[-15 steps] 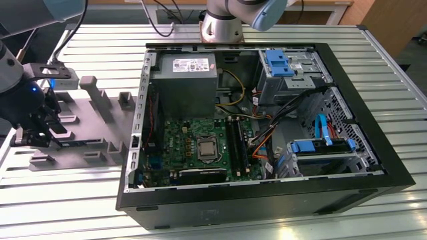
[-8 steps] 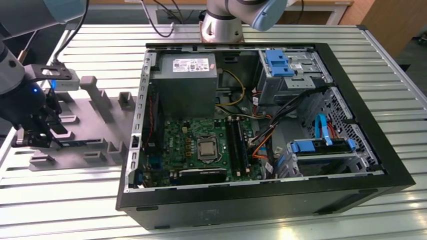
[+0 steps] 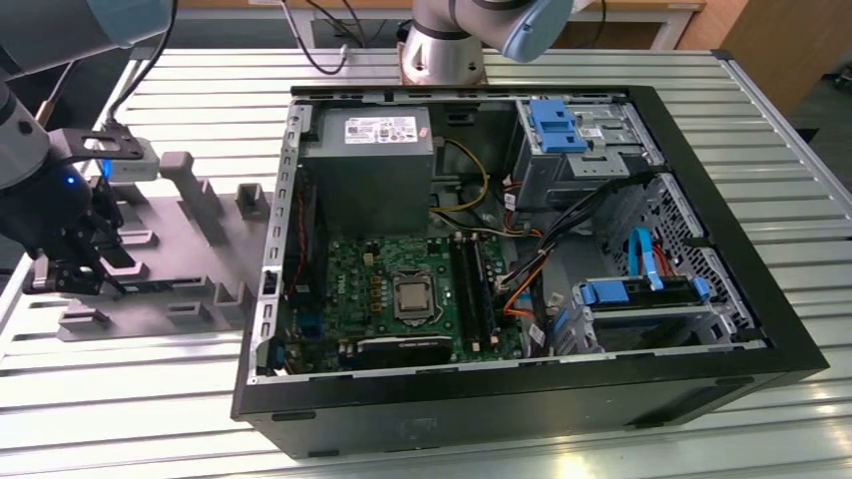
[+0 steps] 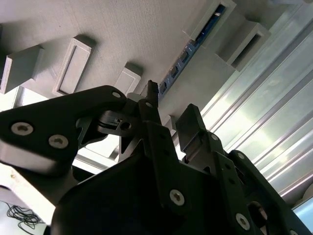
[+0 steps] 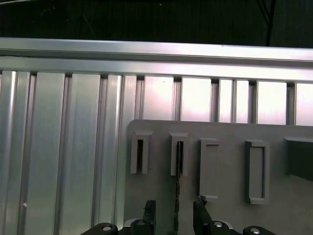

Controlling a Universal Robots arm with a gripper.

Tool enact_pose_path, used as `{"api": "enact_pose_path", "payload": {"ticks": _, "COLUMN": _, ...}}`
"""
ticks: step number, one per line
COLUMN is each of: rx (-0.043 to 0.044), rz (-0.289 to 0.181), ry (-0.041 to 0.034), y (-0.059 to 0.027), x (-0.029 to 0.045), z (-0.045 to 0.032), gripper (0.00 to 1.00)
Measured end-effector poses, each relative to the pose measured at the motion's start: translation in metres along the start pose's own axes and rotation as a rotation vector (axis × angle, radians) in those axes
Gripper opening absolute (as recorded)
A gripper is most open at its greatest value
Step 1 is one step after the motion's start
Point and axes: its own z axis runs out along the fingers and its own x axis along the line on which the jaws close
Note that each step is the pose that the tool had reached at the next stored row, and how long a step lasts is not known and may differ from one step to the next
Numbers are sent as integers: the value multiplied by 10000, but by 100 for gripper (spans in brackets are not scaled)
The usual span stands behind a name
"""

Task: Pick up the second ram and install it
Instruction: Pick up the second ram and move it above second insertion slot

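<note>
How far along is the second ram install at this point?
Done: only the approach. The second ram stands on edge in the grey fixture plate, outside the computer case. In hand: the gripper hovers over it, fingers open on either side, not closed on it. Left: the grasp, the lift and seating it in the motherboard slots.

power supply label (image 3: 379,129), print illegible

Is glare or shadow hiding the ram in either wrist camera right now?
First wrist view: the table glares bright beyond the fixture, but the ram shows as a thin dark edge between the open jaws. Second wrist view: the gripper is a dark foreground silhouette, the ram sits in shade, and the table glares beside it.
</note>
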Motion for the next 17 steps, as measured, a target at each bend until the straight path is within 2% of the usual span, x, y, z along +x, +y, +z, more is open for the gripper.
{"api": "enact_pose_path", "payload": {"ticks": 4, "rx": 0, "rz": 0, "ry": 0, "y": -1, "x": -3, "z": 25, "gripper": 43}}
{"api": "enact_pose_path", "payload": {"ticks": 11, "rx": 1, "rz": 1, "ry": -3, "y": -1, "x": -3, "z": 134, "gripper": 43}}
{"api": "enact_pose_path", "payload": {"ticks": 13, "rx": 0, "rz": 1, "ry": -3, "y": -1, "x": -3, "z": 159, "gripper": 42}}
{"api": "enact_pose_path", "payload": {"ticks": 14, "rx": 0, "rz": 2, "ry": -3, "y": -1, "x": -3, "z": 171, "gripper": 35}}
{"api": "enact_pose_path", "payload": {"ticks": 17, "rx": -1, "rz": 1, "ry": -9, "y": 0, "x": -2, "z": 201, "gripper": 35}}
